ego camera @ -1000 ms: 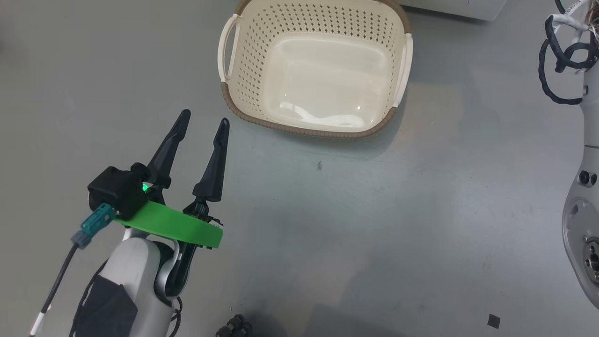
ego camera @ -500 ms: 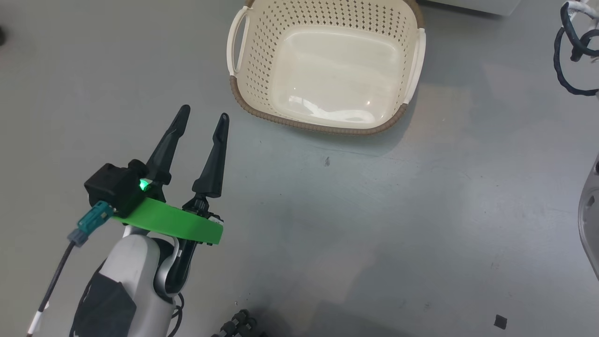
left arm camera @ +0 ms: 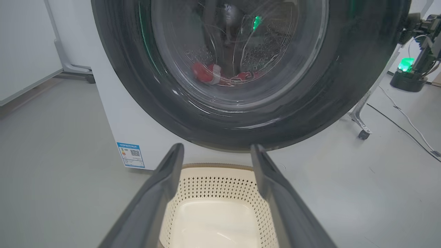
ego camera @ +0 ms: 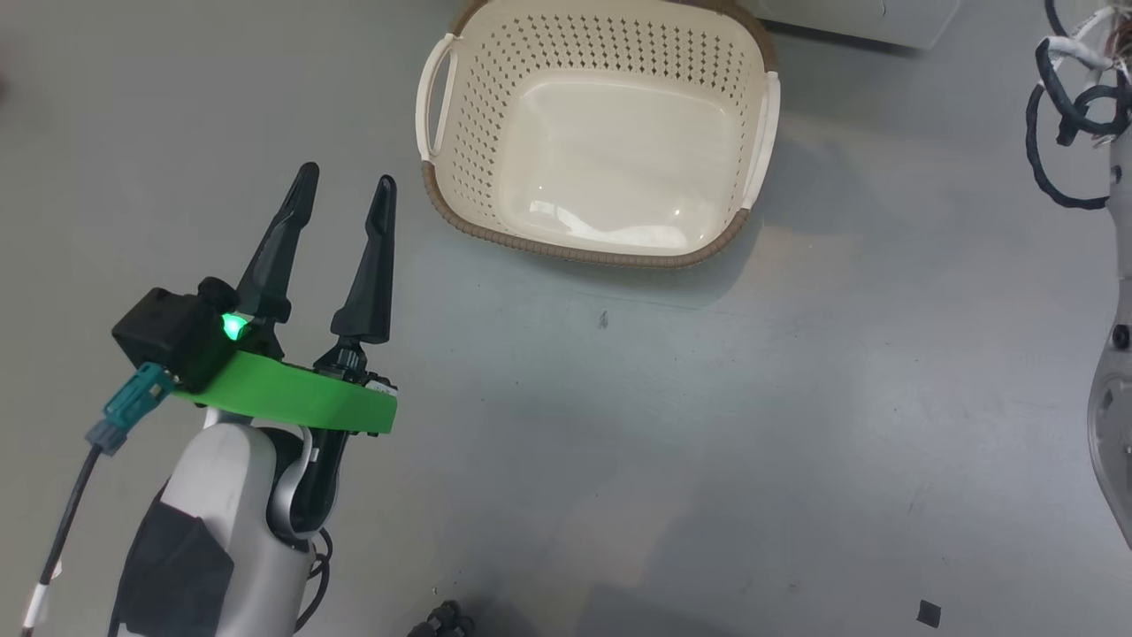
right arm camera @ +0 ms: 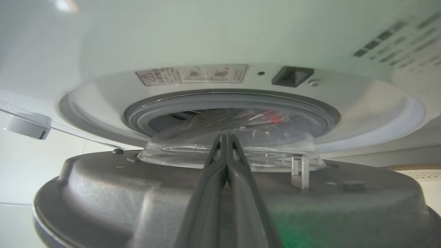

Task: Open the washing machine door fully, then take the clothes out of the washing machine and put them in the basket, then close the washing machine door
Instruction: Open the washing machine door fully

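Wears a bright green bracket (ego camera: 292, 400) behind the two long black tapered fingers (ego camera: 369, 265) of the left gripper (ego camera: 347, 175), beside a black camera block (ego camera: 168, 336), a lit green lamp (ego camera: 233, 326) and a teal plug (ego camera: 134, 405) on a dark cable (ego camera: 66, 522). Shows a pale grey left forearm (ego camera: 217, 478); carries coiled black cables (ego camera: 1074, 102) above the grey right arm (ego camera: 1112, 416).

The basket (ego camera: 478, 133) sat on the floor (ego camera: 707, 425), with the left hand (ego camera: 347, 174) at its eight o'clock. At the basket's twelve o'clock stood the washing machine (left arm camera: 117, 113), the clothes (left arm camera: 205, 73) inside it.
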Controlling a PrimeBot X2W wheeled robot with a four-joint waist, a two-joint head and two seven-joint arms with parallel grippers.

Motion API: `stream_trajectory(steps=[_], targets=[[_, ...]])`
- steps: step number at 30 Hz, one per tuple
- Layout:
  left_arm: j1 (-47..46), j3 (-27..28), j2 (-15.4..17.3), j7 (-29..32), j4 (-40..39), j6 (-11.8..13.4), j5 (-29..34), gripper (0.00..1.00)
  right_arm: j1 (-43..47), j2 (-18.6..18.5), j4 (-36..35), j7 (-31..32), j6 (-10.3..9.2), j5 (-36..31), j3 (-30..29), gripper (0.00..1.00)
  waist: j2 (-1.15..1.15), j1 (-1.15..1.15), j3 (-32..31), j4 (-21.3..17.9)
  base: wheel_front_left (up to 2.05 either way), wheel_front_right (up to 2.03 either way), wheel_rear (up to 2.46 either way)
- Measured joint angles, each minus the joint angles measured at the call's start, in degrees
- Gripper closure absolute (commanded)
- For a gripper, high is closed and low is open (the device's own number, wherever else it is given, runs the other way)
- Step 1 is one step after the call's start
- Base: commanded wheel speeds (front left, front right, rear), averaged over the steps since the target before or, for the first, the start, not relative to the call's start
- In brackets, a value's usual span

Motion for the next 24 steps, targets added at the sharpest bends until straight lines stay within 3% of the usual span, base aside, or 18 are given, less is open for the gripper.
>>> stream_trajectory(steps=[14,24], targets=[[0.1,0.8,0.0,0.0,0.2,0.0,0.9,0.0,5.8,1.7,1.3,10.3,1.94,6.1,4.9,1.0,0.0,0.0,-4.5,-1.2,0.0,0.0,0.0],[0.3,0.3,0.0,0.0,1.6,0.0,1.4,0.0,11.4,1.8,1.8,18.0,1.8,11.6,7.7,1.0,0.0,0.0,-8.9,-1.2,0.0,0.0,0.0]])
